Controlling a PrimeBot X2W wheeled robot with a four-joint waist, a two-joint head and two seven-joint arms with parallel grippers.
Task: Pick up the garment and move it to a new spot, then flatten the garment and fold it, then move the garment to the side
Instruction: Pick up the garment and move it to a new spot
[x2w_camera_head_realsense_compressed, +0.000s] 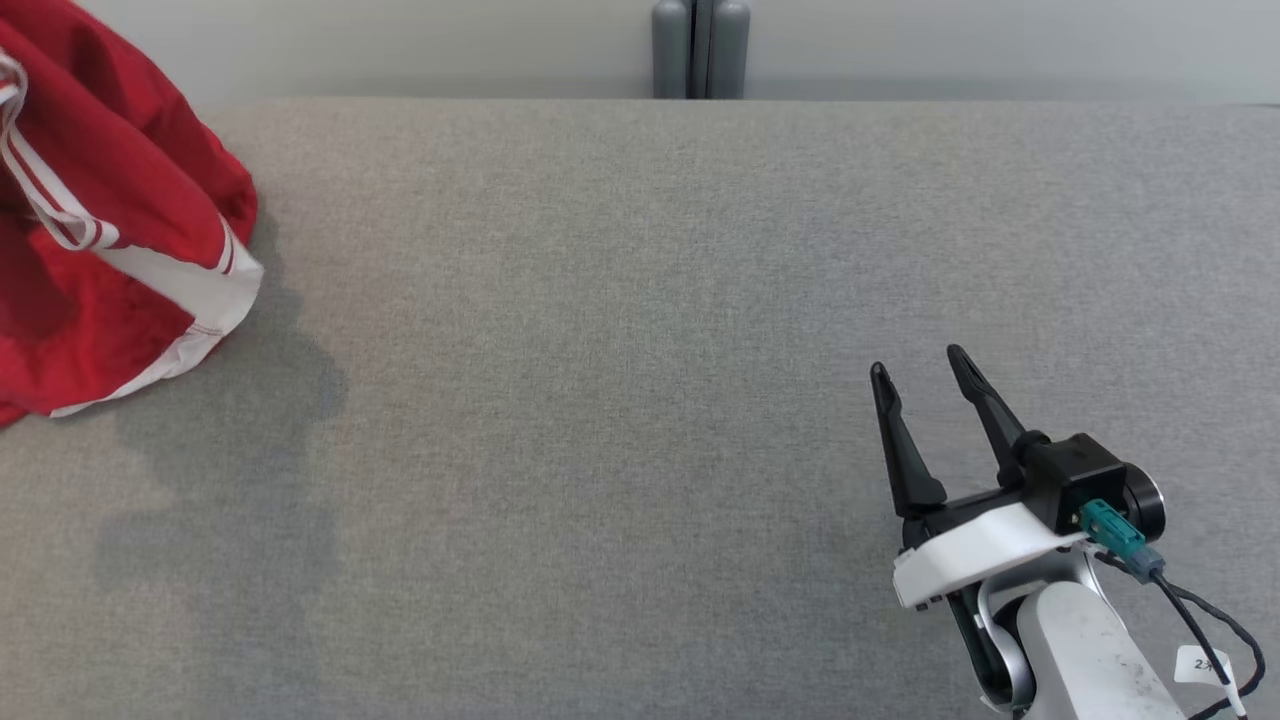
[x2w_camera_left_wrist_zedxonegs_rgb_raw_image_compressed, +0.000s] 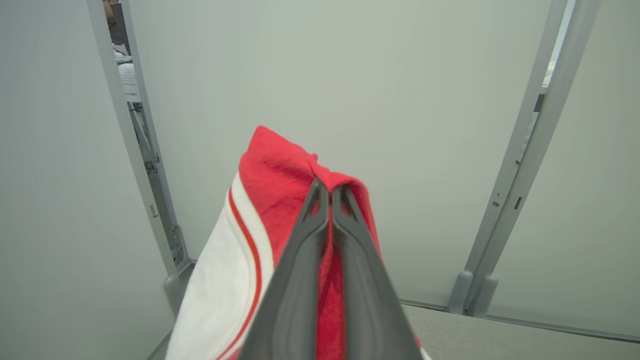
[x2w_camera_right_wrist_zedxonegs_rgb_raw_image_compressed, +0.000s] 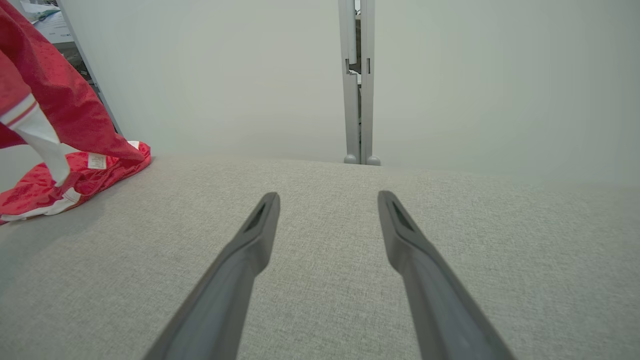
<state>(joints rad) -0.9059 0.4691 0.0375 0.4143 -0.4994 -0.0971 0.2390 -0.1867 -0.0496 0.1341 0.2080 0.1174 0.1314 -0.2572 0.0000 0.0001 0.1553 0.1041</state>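
The garment (x2w_camera_head_realsense_compressed: 100, 230) is red with white bands and thin red stripes. It hangs bunched at the far left of the head view, its lower part resting on the grey table (x2w_camera_head_realsense_compressed: 640, 400). In the left wrist view my left gripper (x2w_camera_left_wrist_zedxonegs_rgb_raw_image_compressed: 330, 192) is shut on a red fold of the garment (x2w_camera_left_wrist_zedxonegs_rgb_raw_image_compressed: 280, 170), which drapes down around the fingers. The right wrist view shows the garment (x2w_camera_right_wrist_zedxonegs_rgb_raw_image_compressed: 60, 110) lifted at the left, with its lower end lying on the table. My right gripper (x2w_camera_head_realsense_compressed: 918, 365) stands open over the table at the lower right, nothing between its fingers (x2w_camera_right_wrist_zedxonegs_rgb_raw_image_compressed: 260, 220).
The grey fabric table top stretches across the head view. A pale wall (x2w_camera_head_realsense_compressed: 400, 40) stands behind it, with a grey post (x2w_camera_head_realsense_compressed: 700, 45) at the back middle. Grey frame posts (x2w_camera_left_wrist_zedxonegs_rgb_raw_image_compressed: 520, 170) show in the left wrist view.
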